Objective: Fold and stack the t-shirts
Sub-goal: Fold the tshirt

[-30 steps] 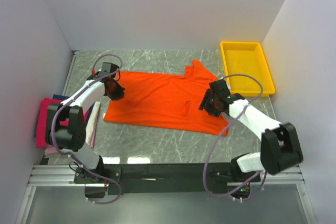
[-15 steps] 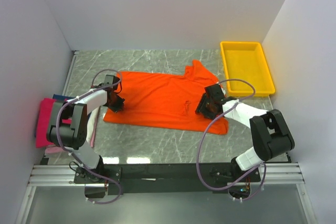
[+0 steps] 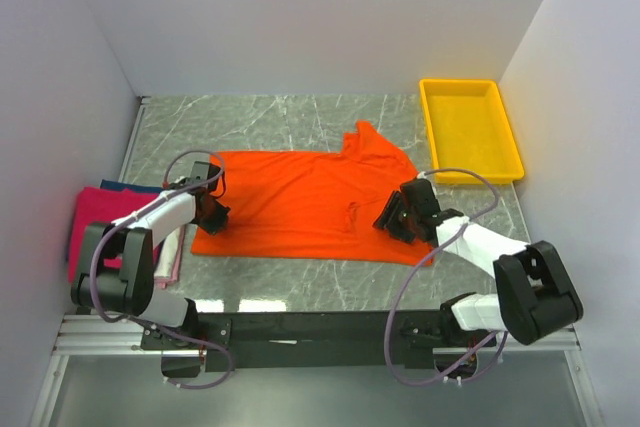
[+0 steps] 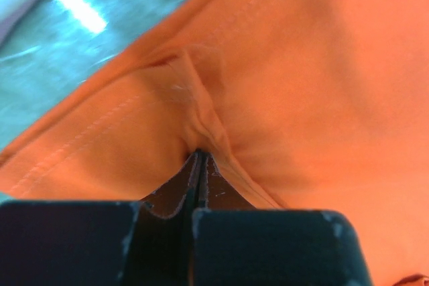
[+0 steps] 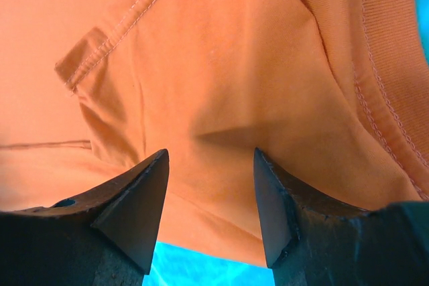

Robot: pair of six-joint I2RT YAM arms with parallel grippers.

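Top view: left gripper (image 3: 210, 217) fingertips hidden under its own body at the orange t-shirt (image 3: 300, 202) left hem. Folded shirts (image 3: 85, 222) left of the orange t-shirt are partly covered by the left arm (image 3: 160, 212); count unclear.

Left wrist: pinched fold vanishes between the fingers (image 4: 177, 192). Table (image 4: 40, 38) beyond the hem blurred.

Right wrist: orange t-shirt cut off at top and both sides. Right gripper (image 5: 210, 159) contact with cloth unclear.

Left end effector (image 4: 199, 161) tight on puckered hem of orange t-shirt (image 4: 305, 78)

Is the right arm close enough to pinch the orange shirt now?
Probably yes. The right gripper is open, with its fingers right over the orange shirt near its edge, and nothing sits between them and the cloth.
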